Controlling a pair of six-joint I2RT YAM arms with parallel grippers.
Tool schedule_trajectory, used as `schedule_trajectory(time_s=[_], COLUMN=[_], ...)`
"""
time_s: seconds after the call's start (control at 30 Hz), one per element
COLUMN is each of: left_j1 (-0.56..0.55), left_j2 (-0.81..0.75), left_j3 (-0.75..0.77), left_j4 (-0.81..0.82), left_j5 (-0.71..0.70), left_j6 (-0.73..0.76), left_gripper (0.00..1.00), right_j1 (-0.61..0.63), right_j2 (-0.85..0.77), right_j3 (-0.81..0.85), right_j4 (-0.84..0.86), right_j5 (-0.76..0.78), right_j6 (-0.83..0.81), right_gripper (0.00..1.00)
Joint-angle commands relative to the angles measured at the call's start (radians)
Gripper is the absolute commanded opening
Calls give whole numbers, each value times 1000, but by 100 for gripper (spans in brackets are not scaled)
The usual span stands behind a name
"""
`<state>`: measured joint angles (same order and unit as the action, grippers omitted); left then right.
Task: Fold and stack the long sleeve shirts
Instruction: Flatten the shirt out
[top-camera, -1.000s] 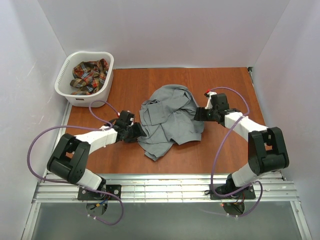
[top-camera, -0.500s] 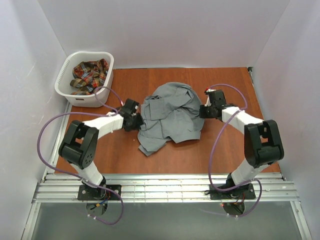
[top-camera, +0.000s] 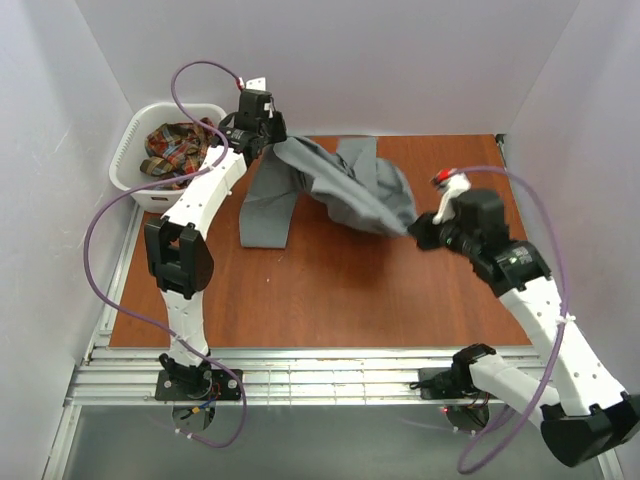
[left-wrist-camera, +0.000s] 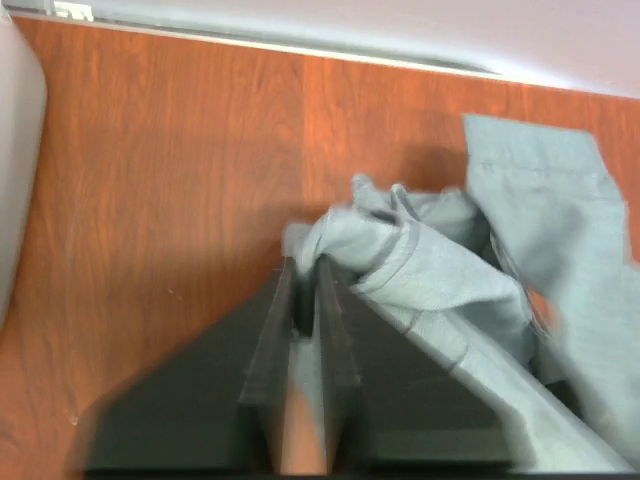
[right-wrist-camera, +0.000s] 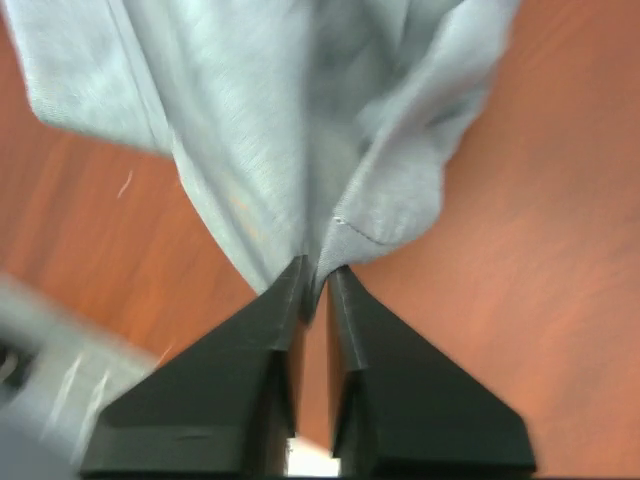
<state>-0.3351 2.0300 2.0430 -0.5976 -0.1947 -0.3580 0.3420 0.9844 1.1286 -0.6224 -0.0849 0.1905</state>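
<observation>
A plain grey long sleeve shirt (top-camera: 340, 190) hangs stretched in the air between my two grippers, above the back of the table. My left gripper (top-camera: 275, 143) is raised high at the back left, next to the basket, and is shut on one end of the shirt (left-wrist-camera: 400, 250). My right gripper (top-camera: 415, 228) is at the middle right, shut on the other end of the grey cloth (right-wrist-camera: 300, 120). One sleeve (top-camera: 265, 205) droops down onto the table. A plaid long sleeve shirt (top-camera: 178, 150) lies bunched in the basket.
A white plastic laundry basket (top-camera: 140, 185) stands at the back left corner of the wooden table (top-camera: 330, 290). White walls close in the table at the back and on both sides. A metal rail runs along the near edge.
Both grippers have closed on the grey shirt and lifted it off the table. The left arm swung far back and up, the right arm pulled right and nearer, stretching the shirt out.
</observation>
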Motion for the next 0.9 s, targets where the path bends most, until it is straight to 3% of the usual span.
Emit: schedule_trajectory(time_s=[0.0, 0.03, 0.07, 0.13, 0.2, 0.23, 0.33, 0.43, 0.47, 0.53, 0.57, 0.67, 0.87], left_j1=[7, 5, 4, 4, 4, 5, -2, -27, -41, -77, -87, -128, -212], left_j2=[-69, -117, -166, -350, -472, -578, -723, -856, -890, -904, -903, -871, -714], left_j3=[-102, -168, -302, -462, -647, -697, -913, -1101, -1139, -1242, -1274, -1371, -1390], left_j4=[-71, -39, -15, 63, 73, 64, 36, 30, 35, 48, 64, 169, 294], left_j5=[-23, -17, -20, -35, -52, -43, 78, 237, 256, 283, 314, 368, 312], left_j6=[57, 42, 30, 8, -56, -87, -214, -330, -357, -418, -438, -528, -621], left_gripper=[14, 16, 21, 46, 60, 74, 87, 89, 89, 89, 89, 89, 84], right_j1=[186, 249, 391, 530, 670, 686, 678, 545, 417, 285, 185, 47, -147], right_j2=[-45, -71, -75, -64, -47, -43, -59, -40, -29, -1, 8, 71, 206], right_j3=[-196, -237, -289, -320, -319, -313, -262, -198, -188, -178, -174, -150, -199], right_j4=[-177, -174, -174, -174, -171, -172, -178, -178, -169, -133, -84, -8, 208], right_j5=[-173, -190, -187, -148, -99, -46, 167, 254, 243, 170, 150, 93, -102], right_j6=[110, 148, 180, 274, 319, 335, 328, 229, 198, 132, 88, 37, 79], right_gripper=[13, 26, 34, 54, 61, 64, 69, 70, 70, 70, 70, 70, 70])
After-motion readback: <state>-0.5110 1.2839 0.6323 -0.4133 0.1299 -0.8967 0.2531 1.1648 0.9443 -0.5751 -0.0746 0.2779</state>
